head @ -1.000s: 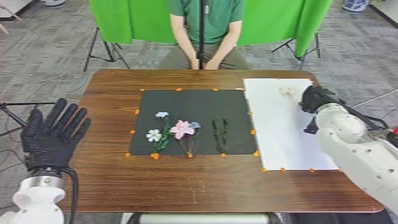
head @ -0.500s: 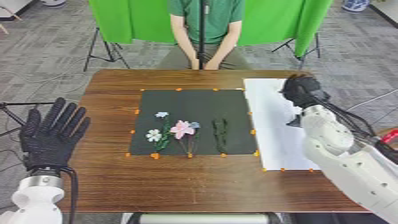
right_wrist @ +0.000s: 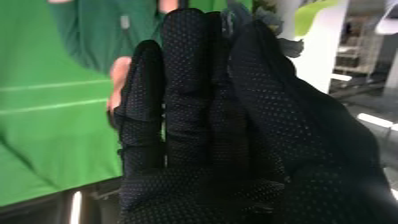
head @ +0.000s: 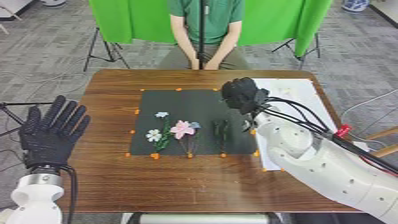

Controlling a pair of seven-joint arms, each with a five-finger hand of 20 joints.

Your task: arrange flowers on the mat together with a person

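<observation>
In the head view, the dark mat (head: 173, 102) holds a small pale-blue flower (head: 162, 114), a white flower (head: 154, 135), a pink flower (head: 182, 129), another bluish bloom (head: 195, 125) and a green sprig (head: 221, 132). My right hand (head: 242, 94) is above the mat's far right part. My left hand (head: 51, 132) stands open, fingers spread, at the left of the table. In the right wrist view, my right hand (right_wrist: 191, 115) has its thumb against its fingers, pinching a greyish-blue flower (right_wrist: 290, 47) near the tips; the glove hides part of it.
White paper (head: 306, 107) lies right of the mat, partly under my right arm, with a pale flower (head: 286, 91) on it. Orange markers edge the mat. Brown wooden table (head: 178, 185) surrounds both, with bare wood on the near side.
My right hand has moved left from over the white paper to above the mat's far right part. My left hand and the flowers on the mat have stayed in place.
</observation>
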